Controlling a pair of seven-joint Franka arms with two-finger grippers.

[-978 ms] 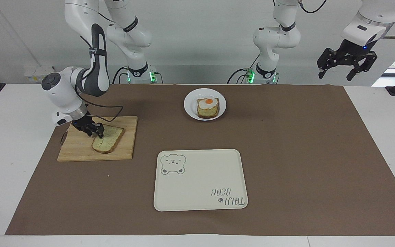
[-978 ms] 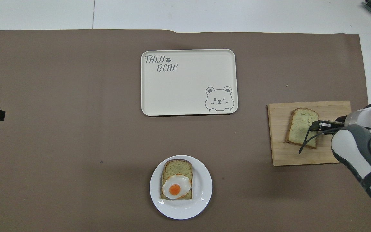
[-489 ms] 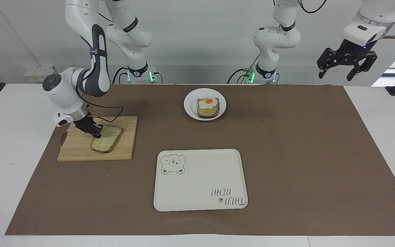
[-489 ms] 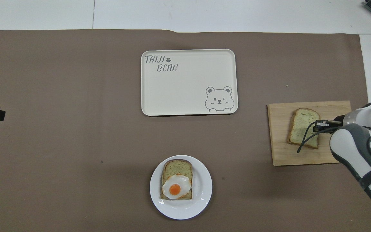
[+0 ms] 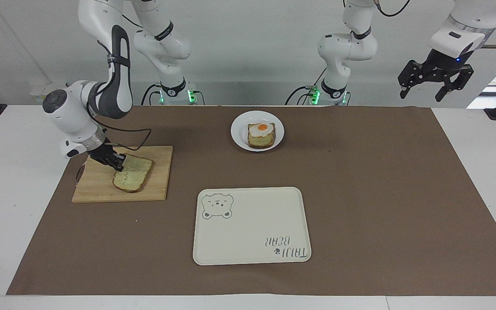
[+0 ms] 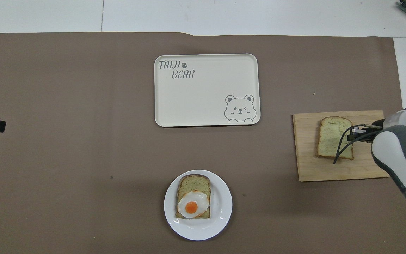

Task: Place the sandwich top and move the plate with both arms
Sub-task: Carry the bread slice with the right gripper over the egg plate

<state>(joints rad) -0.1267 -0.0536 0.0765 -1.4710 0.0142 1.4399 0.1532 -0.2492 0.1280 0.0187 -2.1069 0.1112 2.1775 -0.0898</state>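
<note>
Brown matting (image 5: pixel 360 193) covered the table. Right gripper (image 5: pixel 118 162) was clamped on the sandwich top (image 5: pixel 132 174), one edge raised off the cutting board (image 5: pixel 101 189) beneath it. Left gripper (image 5: pixel 435 84) waited, released. Recommended: lift level, carry slowly to the plate (image 5: pixel 239 137).

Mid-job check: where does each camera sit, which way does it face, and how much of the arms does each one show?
Facing view: high across the table, facing the robots; both arms cut off at the top, right gripper shut on the sandwich top, left gripper waiting, open.
Overhead view: above the robots' end, looking steeply down; only the right arm's forearm and gripper, and the left gripper's tip.
Shared: cutting board, plate, tray.
</note>
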